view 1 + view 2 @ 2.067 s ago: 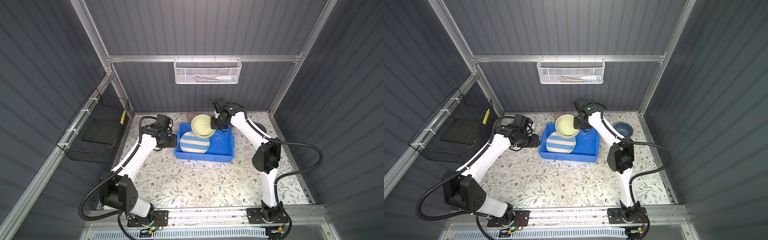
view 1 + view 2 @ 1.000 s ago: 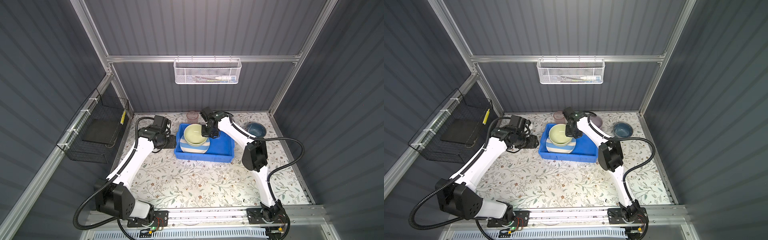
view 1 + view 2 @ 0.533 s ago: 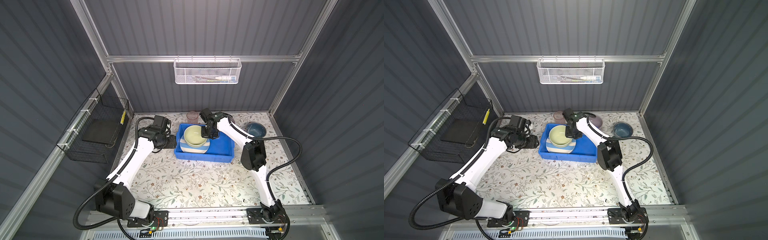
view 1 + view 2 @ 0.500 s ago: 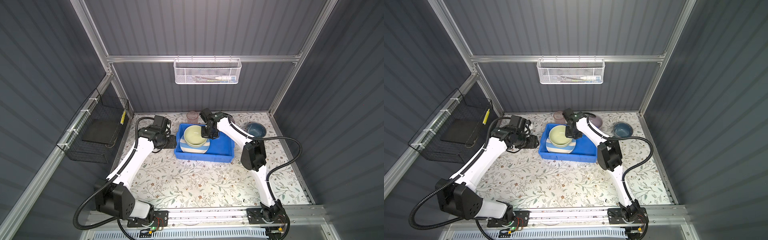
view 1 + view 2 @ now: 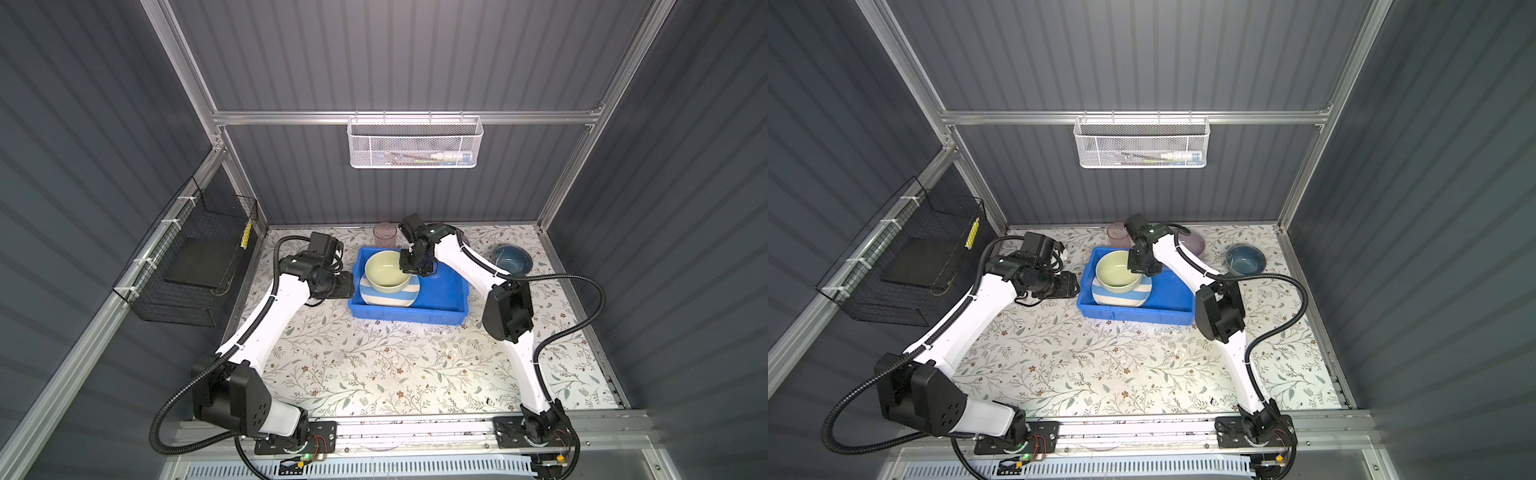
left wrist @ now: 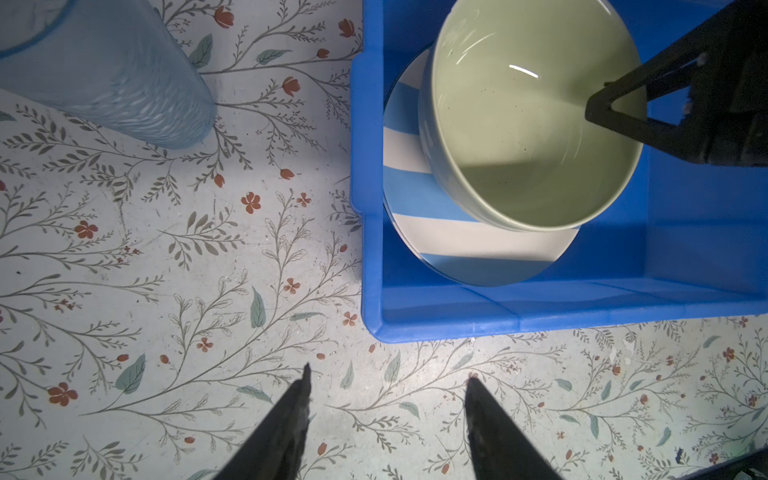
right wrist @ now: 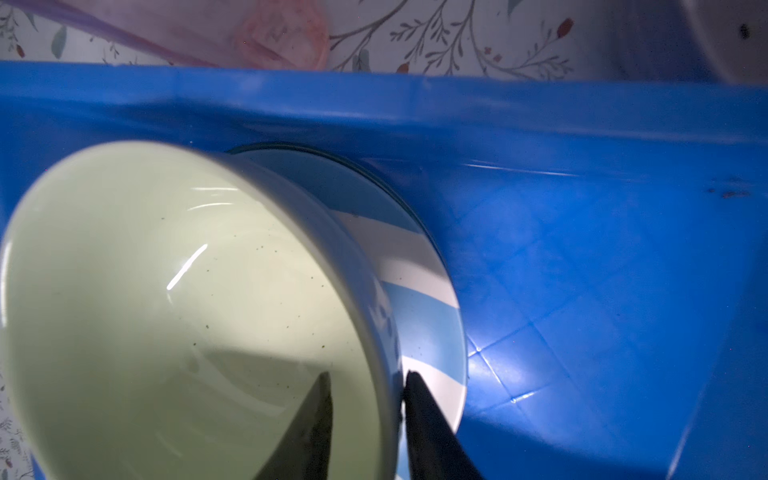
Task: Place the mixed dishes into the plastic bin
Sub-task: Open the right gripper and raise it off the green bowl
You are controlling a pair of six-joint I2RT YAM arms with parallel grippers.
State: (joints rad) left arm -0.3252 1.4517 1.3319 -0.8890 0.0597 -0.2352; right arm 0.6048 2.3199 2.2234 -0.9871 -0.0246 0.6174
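In both top views a pale green bowl (image 5: pixel 386 272) (image 5: pixel 1117 272) sits on a blue-white striped plate (image 5: pixel 390 296) (image 5: pixel 1121 297) at the left end of the blue plastic bin (image 5: pixel 440 286) (image 5: pixel 1171 295). My right gripper (image 5: pixel 405 266) (image 7: pixel 368 374) straddles the bowl's (image 7: pixel 187 311) rim. Its jaws are open: the outer finger touches the wall and the inner finger stands apart from it. My left gripper (image 5: pixel 347 286) (image 6: pixel 388 372) hovers open and empty over the mat beside the bin's (image 6: pixel 685 249) left wall. A translucent blue tumbler (image 6: pixel 104 70) stands on the mat near it.
A pink tumbler (image 5: pixel 383 235) (image 7: pixel 249 33) stands just behind the bin. A lilac bowl (image 5: pixel 1194 243) sits behind the right arm, and a dark blue bowl (image 5: pixel 512 259) lies at the back right. A white mesh basket (image 5: pixel 415 143) hangs on the back wall, a black wire basket (image 5: pixel 199 266) on the left wall.
The right gripper brought the green bowl down onto the striped plate, and its jaws have just parted from the rim. The left arm has stayed where it was.
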